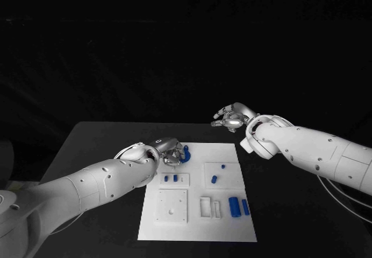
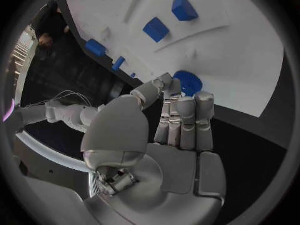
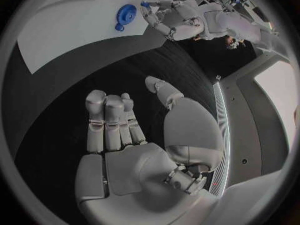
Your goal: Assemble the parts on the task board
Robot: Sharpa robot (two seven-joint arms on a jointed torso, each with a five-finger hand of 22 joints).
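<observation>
1. Head view: your task board (image 1: 198, 215) is a long white plate lying on the black counter (image 1: 93, 145), its far end toward the counter's back edge. Raised white frames and shallow recesses sit on it. Small blue parts are scattered over it: two cylinders lying (image 1: 238, 206) near the board's right edge, two small pegs (image 1: 171, 177) at mid-left, two more pieces (image 1: 217, 173) at mid-right.

2. Same view: your left hand (image 1: 169, 151) sits over the board's far-left corner, holding a small blue piece beside a round blue part (image 1: 187, 155). The fingers cover much of it, so you can't tell its full shape. Your right hand (image 1: 231, 118) hangs off the board beyond its far-right corner, fingers spread, holding nothing.

3. Left wrist view: the left hand (image 2: 178, 120) has its fingers extended together, tips at the blue disc-like part (image 2: 187, 81) near the board's edge. The fingertips hide the held piece. Two blue blocks (image 2: 169, 19) lie further along the task board (image 2: 244, 55).

4. Right wrist view: the right hand (image 3: 125, 130) is relaxed and empty over bare counter (image 3: 56, 105). Across the way, the left hand (image 3: 170, 17) is beside a blue ring-faced part (image 3: 125, 15) on the task board (image 3: 69, 30).

5. No readable writing or labels anywhere.
</observation>
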